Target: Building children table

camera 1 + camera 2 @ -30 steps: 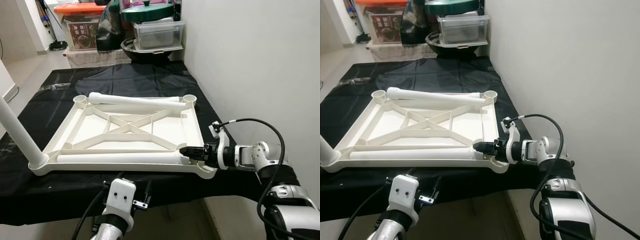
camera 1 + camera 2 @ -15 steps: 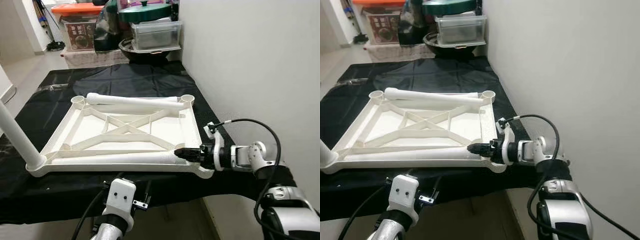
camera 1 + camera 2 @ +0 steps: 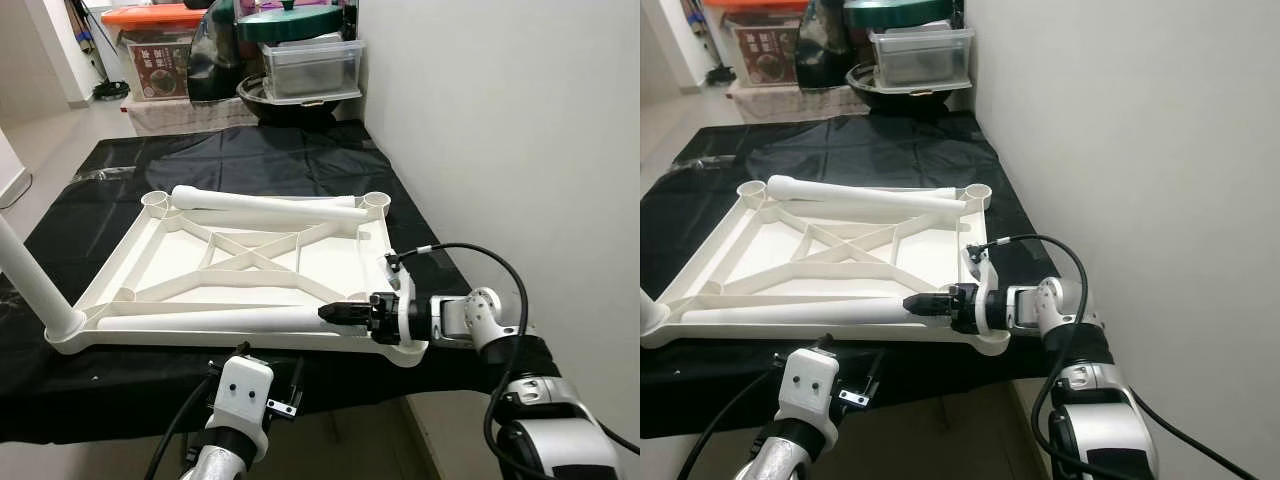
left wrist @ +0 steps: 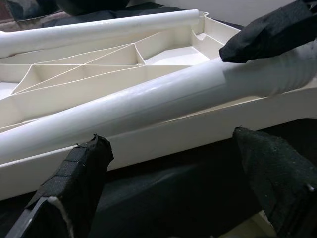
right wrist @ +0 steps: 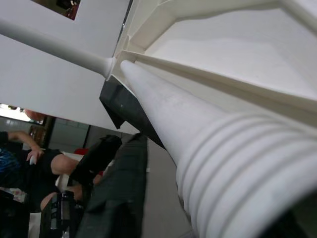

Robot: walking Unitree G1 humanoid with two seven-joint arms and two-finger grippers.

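An upside-down white tabletop (image 3: pixel 378 250) lies on the black-covered table (image 3: pixel 250 150). One white leg (image 3: pixel 25 275) stands upright in its near left corner. A second leg (image 3: pixel 260 203) lies loose across the far side. A third leg (image 3: pixel 200 318) lies along the near rail, and my right gripper (image 3: pixel 340 312) is open around its threaded end (image 5: pixel 247 163), just left of the near right corner socket (image 3: pixel 405 350). My left gripper (image 4: pixel 173 188) is open below the table's front edge, facing the near rail, with its wrist (image 3: pixel 243 395) under the edge.
A white wall (image 3: pixel 500 150) runs close along the table's right side. Storage boxes, a pot and bags (image 3: pixel 310 65) are stacked behind the far edge. A person (image 5: pixel 29 153) sits low in the background of the right wrist view.
My right gripper has reached further left along the near rail, past the corner socket, sliding along the leg. The head camera has shifted slightly. The left arm stays put.
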